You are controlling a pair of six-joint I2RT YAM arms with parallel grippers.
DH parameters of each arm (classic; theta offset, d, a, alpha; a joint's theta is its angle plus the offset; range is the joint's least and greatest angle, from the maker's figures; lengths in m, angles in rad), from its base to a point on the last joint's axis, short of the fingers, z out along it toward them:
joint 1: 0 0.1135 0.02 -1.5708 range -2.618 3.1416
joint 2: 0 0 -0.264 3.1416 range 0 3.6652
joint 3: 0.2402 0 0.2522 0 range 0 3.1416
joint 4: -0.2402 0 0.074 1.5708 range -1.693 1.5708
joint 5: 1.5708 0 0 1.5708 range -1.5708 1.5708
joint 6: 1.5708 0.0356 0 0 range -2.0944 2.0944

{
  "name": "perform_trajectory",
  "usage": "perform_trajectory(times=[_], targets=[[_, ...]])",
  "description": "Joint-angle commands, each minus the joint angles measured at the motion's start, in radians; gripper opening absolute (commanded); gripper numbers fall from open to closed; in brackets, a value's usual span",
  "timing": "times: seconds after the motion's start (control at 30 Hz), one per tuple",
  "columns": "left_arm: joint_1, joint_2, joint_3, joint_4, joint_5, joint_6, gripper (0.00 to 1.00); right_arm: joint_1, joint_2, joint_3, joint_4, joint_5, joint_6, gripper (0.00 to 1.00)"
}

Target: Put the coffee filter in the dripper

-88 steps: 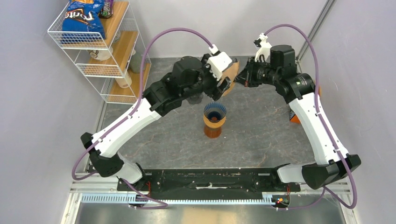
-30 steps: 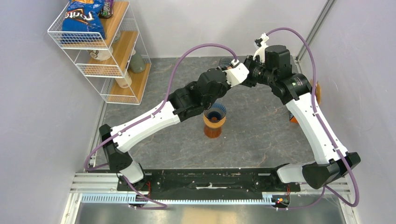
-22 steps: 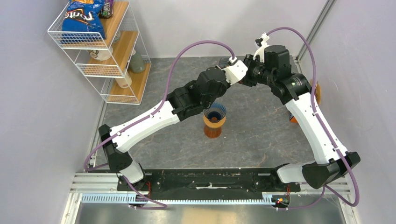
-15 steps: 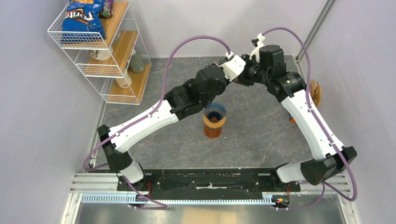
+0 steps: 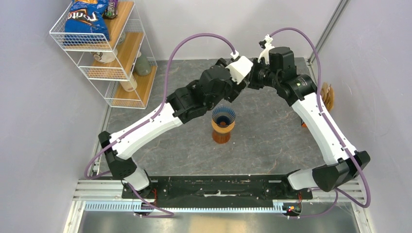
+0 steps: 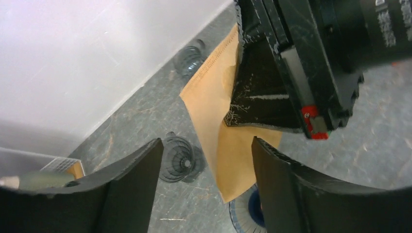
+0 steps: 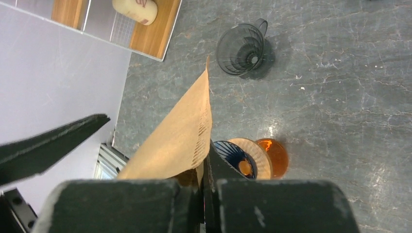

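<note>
Currently the left gripper (image 6: 205, 145) holds its jaws apart facing the right gripper (image 7: 203, 167), which is clamped on the flat coffee filter (image 7: 187, 131), aloft beyond the blue dripper (image 5: 223, 116). Spread the filter into a cone first, then lower it point-down, centred over the dripper.

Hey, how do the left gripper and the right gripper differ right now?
The left gripper has its jaws apart; the right gripper has its jaws shut. The left gripper holds nothing, while the right gripper pinches the brown coffee filter. Both hang close together above the table, beyond the blue dripper.
</note>
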Motion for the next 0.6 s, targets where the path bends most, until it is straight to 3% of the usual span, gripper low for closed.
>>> perform_trajectory(times=[0.0, 0.03, 0.13, 0.2, 0.37, 0.57], targets=[[0.094, -0.169, 0.017, -0.097, 0.370, -0.045, 0.87, -0.012, -0.091, -0.048, 0.047, -0.111, -0.117, 0.00], [0.128, -0.219, -0.017, -0.093, 0.483, -0.035, 0.91, -0.023, -0.105, -0.066, 0.052, -0.147, -0.133, 0.00], [0.185, -0.399, -0.140, -0.049, 0.649, 0.020, 0.96, -0.057, -0.128, -0.091, 0.050, -0.270, -0.151, 0.00], [0.205, -0.465, -0.155, -0.120, 0.753, 0.118, 0.97, -0.069, -0.127, -0.087, 0.064, -0.374, -0.146, 0.00], [0.212, -0.536, -0.240, -0.287, 0.802, 0.329, 0.93, -0.070, -0.123, -0.110, 0.241, -0.750, -0.060, 0.00], [0.210, -0.521, -0.283, -0.277, 0.755, 0.461, 0.91, -0.052, -0.118, -0.089, 0.247, -0.885, -0.060, 0.00]])
